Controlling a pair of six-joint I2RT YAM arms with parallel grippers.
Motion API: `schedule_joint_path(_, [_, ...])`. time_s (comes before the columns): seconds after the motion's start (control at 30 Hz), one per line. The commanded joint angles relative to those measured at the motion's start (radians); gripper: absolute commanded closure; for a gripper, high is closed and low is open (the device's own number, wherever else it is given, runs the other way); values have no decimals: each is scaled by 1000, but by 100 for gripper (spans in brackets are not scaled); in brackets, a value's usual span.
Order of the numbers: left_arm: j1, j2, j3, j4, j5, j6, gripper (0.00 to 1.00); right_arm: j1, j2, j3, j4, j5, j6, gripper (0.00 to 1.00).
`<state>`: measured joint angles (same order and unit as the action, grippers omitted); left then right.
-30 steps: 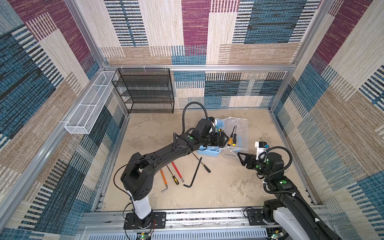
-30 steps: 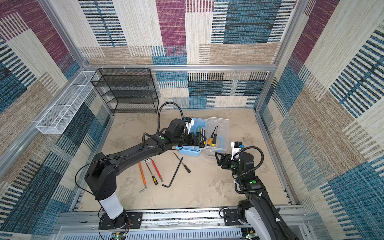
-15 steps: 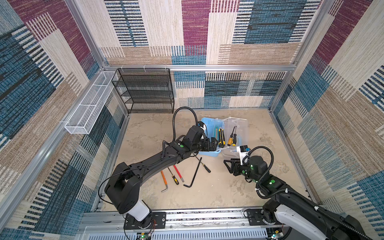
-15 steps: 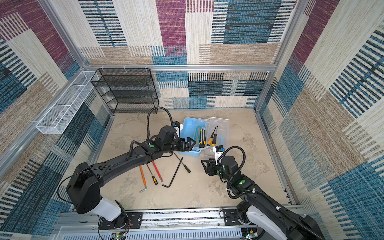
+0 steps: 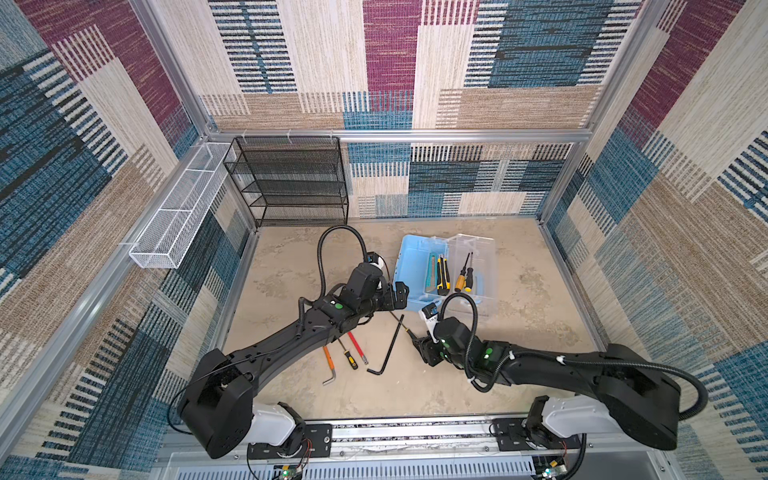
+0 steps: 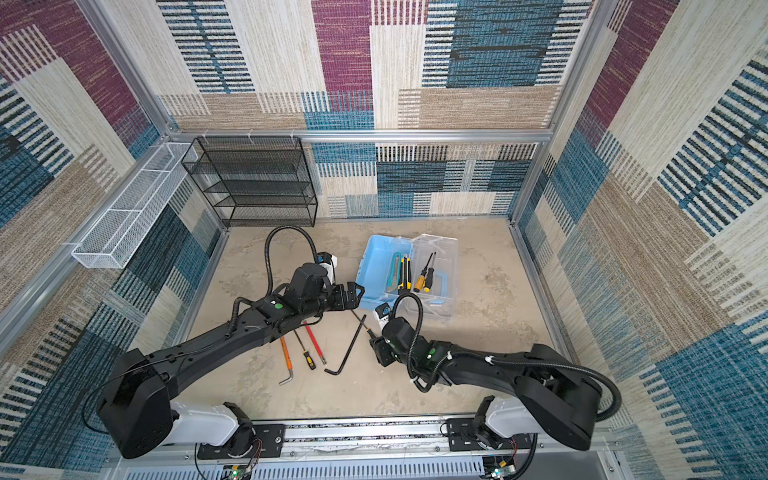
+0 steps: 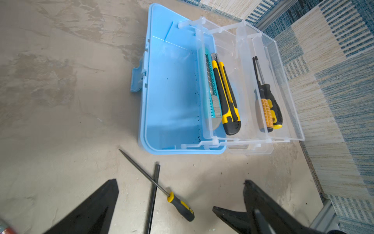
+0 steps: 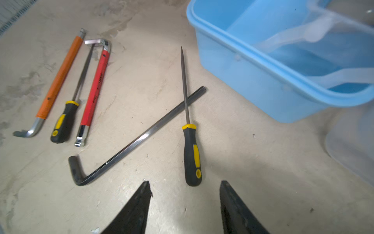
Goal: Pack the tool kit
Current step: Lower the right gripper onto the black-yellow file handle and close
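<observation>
My left gripper (image 7: 179, 180) stands wide with nothing in it, hanging well above the floor just short of the blue box (image 7: 172, 97); my right gripper (image 8: 184, 182) is partly spread and holds nothing, and the butt of the loose screwdriver (image 8: 191, 154) lies right at the mouth of its gap, touched by neither tip.

The box sits open toward the back right of the floor; in both top views its clear tray (image 7: 273, 66) lies over the right part of it; two utility knives (image 7: 224, 95) rest in one compartment, a pair of screwdrivers (image 7: 269, 105) in the next.

The loose screwdriver's shaft crosses over the long black hex key (image 8: 137, 139); both lie near the box's corner, between my two grippers.

Further from the box three more tools lie side by side: the red-sleeved hex key (image 8: 94, 87), the small screwdriver (image 8: 64, 121) and the orange-sleeved hex key (image 8: 58, 79); in both top views my left forearm hides part of them.
</observation>
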<state>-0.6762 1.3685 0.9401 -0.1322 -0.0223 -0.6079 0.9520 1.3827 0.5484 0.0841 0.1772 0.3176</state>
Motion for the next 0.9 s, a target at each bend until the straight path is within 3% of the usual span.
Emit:
schedule_joint_path(0.0, [13, -43, -39, -8, -37, 2, 0, 17, 78, 41, 17, 63, -37, 43])
schedule_joint_path(0.43, [83, -246, -243, -60, -83, -35, 1, 22, 252, 124, 8, 91, -81, 46])
schedule_joint_path(0.87, [120, -345, -331, -109, -76, -51, 1, 22, 294, 147, 7, 61, -91, 76])
